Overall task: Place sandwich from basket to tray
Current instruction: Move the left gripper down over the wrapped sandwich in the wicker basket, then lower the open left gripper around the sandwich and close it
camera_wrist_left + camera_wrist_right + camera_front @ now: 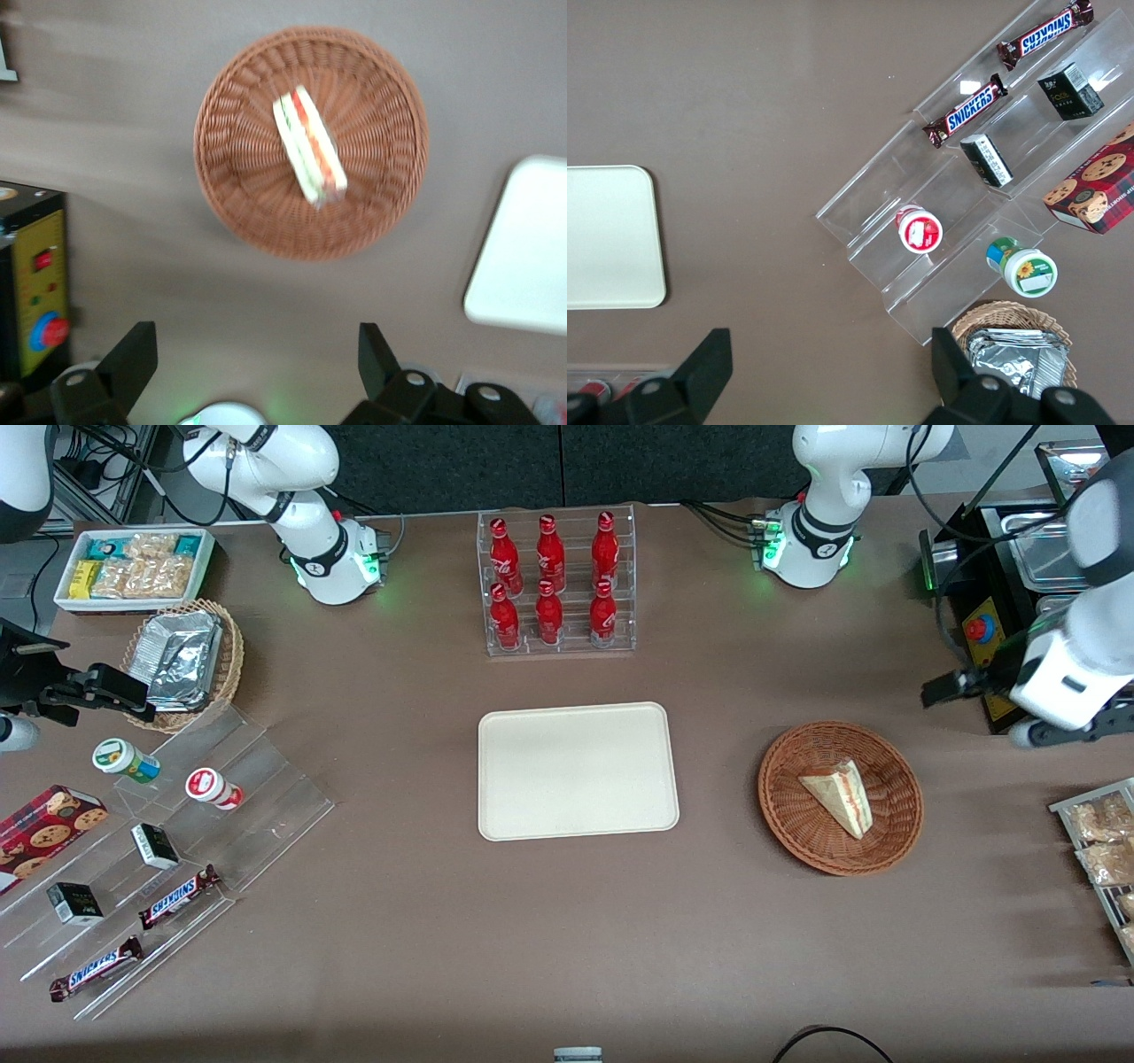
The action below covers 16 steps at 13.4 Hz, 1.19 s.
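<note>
Lying in the basket (840, 797), near its middle: the sandwich (840, 794), filling edge turned up in the wrist view. Sitting beside the basket, toward the parked arm's end of the table: the tray (578, 770), bare. Hovering above the table near the basket, toward the working arm's end, wrist pointing down: the gripper (257, 354). Jaws spread wide, gripping nothing, touching nothing.
</note>
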Motion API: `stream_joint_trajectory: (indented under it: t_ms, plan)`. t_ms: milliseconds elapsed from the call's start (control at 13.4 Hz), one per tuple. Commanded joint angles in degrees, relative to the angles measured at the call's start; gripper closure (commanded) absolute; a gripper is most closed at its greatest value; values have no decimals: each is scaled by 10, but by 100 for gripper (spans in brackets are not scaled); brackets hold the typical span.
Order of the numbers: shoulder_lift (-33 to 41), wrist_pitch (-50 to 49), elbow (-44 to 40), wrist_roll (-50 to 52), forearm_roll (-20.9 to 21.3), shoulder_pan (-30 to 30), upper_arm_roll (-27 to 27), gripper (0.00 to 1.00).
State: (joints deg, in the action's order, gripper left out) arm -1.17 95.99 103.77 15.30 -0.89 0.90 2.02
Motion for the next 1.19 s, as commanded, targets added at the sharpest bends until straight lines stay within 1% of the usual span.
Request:
stream_joint_trajectory:
  t_ms: [0,149,224,373,522,597,746,896,1119]
  plan:
    - [15,96,81,107,-6,-3,18,0]
    - [13,155,120,196,-5,-5,22,0]
    - [12,195,142,225,-3,-5,34,0]
    - [7,269,190,256,0,-5,44,0]
    - [-1,332,227,262,0,-5,47,0]
    - [-13,338,229,264,2,-5,47,0]
    - [-36,350,228,267,33,-7,48,0]
    - [-63,372,229,270,36,-7,48,0]
    - [-78,378,229,271,49,-7,48,0]
